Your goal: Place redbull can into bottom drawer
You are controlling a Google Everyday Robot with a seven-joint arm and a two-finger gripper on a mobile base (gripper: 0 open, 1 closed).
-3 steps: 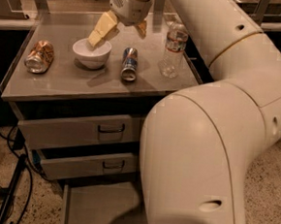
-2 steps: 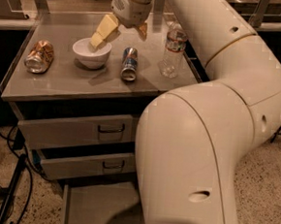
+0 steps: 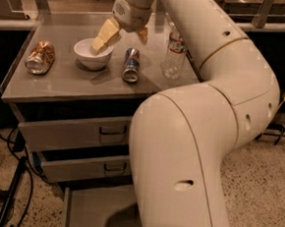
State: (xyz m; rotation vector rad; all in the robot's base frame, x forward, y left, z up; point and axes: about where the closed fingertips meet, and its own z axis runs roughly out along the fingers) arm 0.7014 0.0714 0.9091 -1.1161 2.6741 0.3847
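Observation:
The redbull can point(image 3: 131, 64) lies on its side on the grey cabinet top point(image 3: 70, 87), its silver end towards the camera, between a white bowl and a water bottle. My gripper point(image 3: 124, 36) hangs open just above and behind the can. One yellowish finger point(image 3: 104, 36) is over the bowl and the other point(image 3: 142, 35) is above the can's far end. It holds nothing. The bottom drawer point(image 3: 93, 212) is pulled out at the floor, and my arm hides part of it.
A white bowl point(image 3: 93, 55) stands left of the can. An orange-copper can point(image 3: 40, 56) lies at the far left. A clear water bottle point(image 3: 174, 53) stands to the right. Two upper drawers with dark loop handles point(image 3: 112, 130) are pulled out a little. My big white arm point(image 3: 199, 139) fills the right.
The gripper has come down a little towards the can. The arm's lower links have shifted slightly. The can, bowl and bottle have not moved.

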